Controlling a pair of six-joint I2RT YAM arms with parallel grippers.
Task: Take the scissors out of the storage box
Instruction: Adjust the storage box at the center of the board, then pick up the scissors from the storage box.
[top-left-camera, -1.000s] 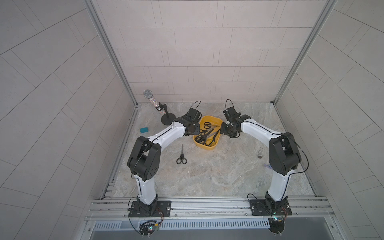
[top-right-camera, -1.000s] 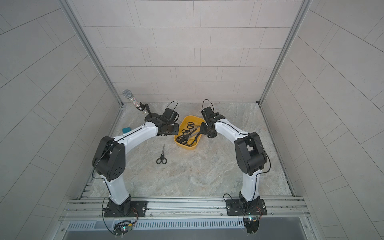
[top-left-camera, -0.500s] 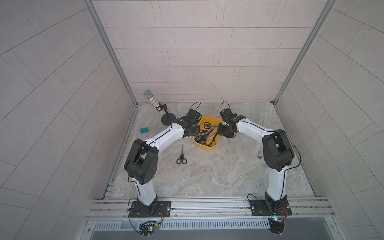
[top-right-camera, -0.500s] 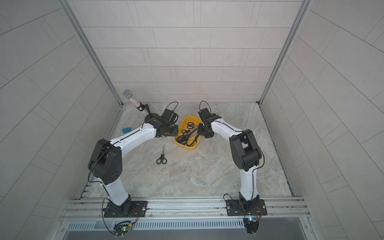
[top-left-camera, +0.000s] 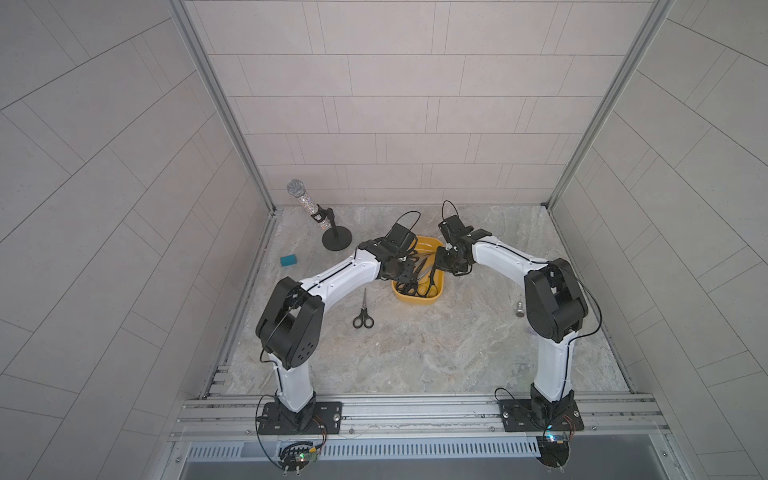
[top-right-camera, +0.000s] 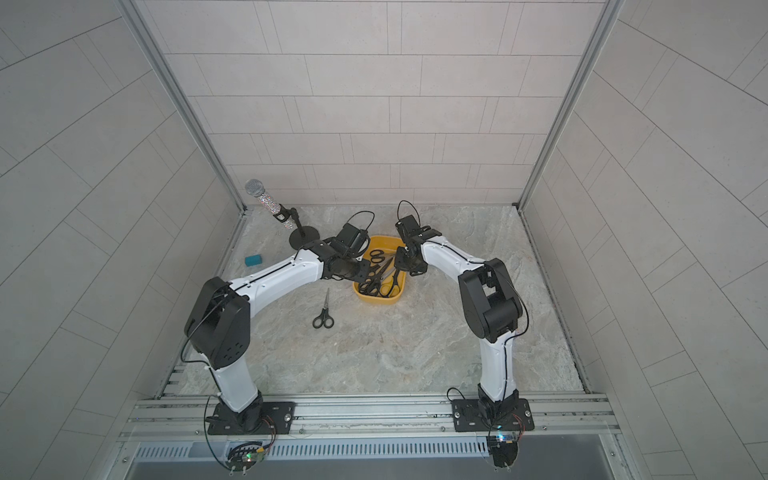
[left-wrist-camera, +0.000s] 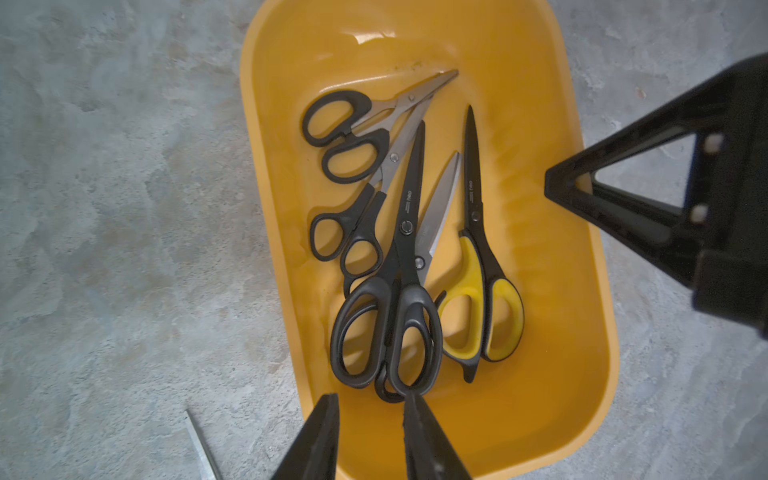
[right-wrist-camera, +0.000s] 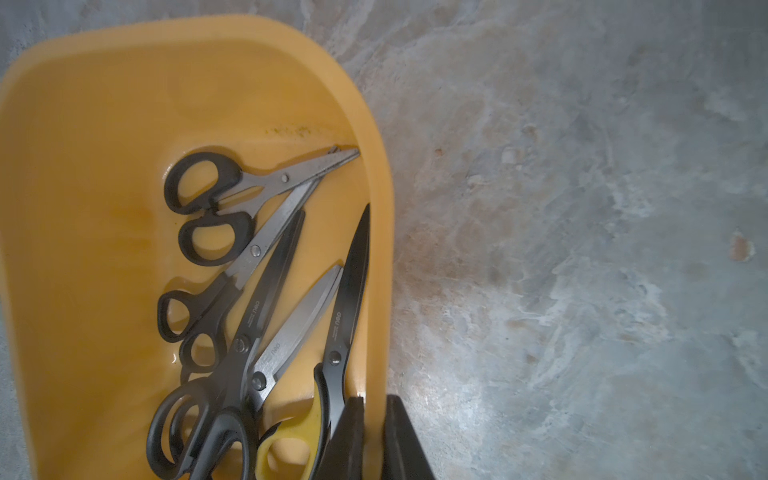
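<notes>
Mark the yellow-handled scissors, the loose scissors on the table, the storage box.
yellow-handled scissors (left-wrist-camera: 475, 216): left wrist view, pivot screw.
loose scissors (top-left-camera: 364, 309): in a top view, pivot.
storage box (left-wrist-camera: 540, 374): left wrist view, bare floor.

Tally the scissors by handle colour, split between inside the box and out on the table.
Black-handled pairs inside the storage box: 4
Yellow-and-black-handled pair inside the storage box: 1
Black-handled pair lying on the table: 1
Total: 6
</notes>
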